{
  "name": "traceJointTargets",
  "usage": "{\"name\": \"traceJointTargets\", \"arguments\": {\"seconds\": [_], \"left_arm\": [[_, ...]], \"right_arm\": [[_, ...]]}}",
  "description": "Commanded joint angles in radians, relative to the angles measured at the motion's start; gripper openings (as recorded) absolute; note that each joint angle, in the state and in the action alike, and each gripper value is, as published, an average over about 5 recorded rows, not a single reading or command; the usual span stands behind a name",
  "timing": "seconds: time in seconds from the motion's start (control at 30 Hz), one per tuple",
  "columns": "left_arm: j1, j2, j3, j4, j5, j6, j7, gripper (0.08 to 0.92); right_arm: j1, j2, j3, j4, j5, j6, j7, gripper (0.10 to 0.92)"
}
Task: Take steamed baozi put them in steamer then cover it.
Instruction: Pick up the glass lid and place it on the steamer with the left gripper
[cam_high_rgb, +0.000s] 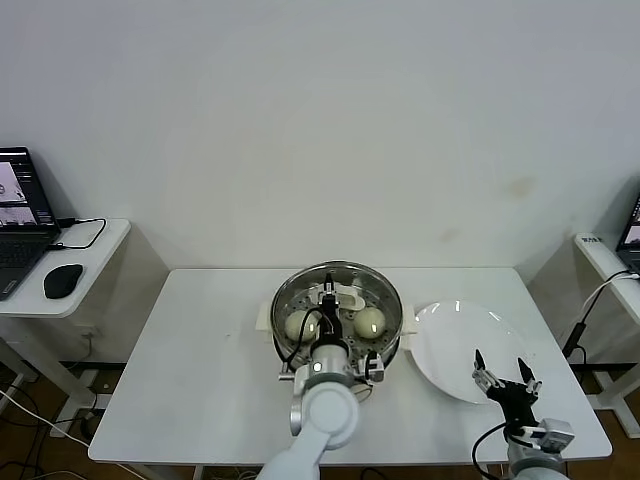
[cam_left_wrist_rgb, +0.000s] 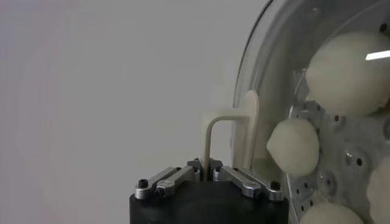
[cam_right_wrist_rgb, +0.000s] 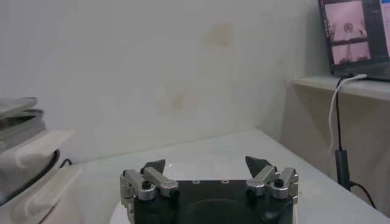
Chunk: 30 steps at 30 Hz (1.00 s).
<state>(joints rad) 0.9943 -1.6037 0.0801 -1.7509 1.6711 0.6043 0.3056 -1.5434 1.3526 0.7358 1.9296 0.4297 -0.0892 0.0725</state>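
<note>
- Left hand (cam_left_wrist_rgb: 208, 165) is clamped on the cream-white handle (cam_left_wrist_rgb: 228, 131) of the round clear glass cover (cam_high_rgb: 338, 300), which sits on the shiny steel steamer (cam_high_rgb: 283, 322) mid-worktop (cam_high_rgb: 200, 370).
- Risk, as I judge it: letting go before the rim seats could leave the cover skewed or sliding.
- Inside the steamer, under glass: pale round steamed baozi (cam_left_wrist_rgb: 294, 147).
- The flat white round plate (cam_high_rgb: 450, 345) right of the steamer carries nothing.
- Right hand (cam_high_rgb: 505, 372) hovers spread wide over that plate's near edge.

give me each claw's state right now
left claw: shut on the lid handle, lid over the steamer
right claw: open, empty, over the plate
</note>
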Motion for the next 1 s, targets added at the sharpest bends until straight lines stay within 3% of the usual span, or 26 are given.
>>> {"name": "traceJointTargets", "arguments": {"seconds": [0.03,0.77,1.0], "left_arm": [[-0.001,-0.001,0.002,0.006,0.004,0.000,0.014,0.147],[0.008,0.001,0.003,-0.016,-0.002,-0.001,0.029,0.153],[0.027,0.003,0.012,-0.055,-0.002,-0.001,0.048,0.324]], "right_arm": [[0.000,0.000,0.000,-0.002,-0.001,0.001,0.000,0.823],[-0.003,0.002,0.001,-0.004,-0.002,0.004,-0.002,0.822],[-0.002,0.003,-0.001,-0.006,-0.003,0.004,-0.003,0.823]]}}
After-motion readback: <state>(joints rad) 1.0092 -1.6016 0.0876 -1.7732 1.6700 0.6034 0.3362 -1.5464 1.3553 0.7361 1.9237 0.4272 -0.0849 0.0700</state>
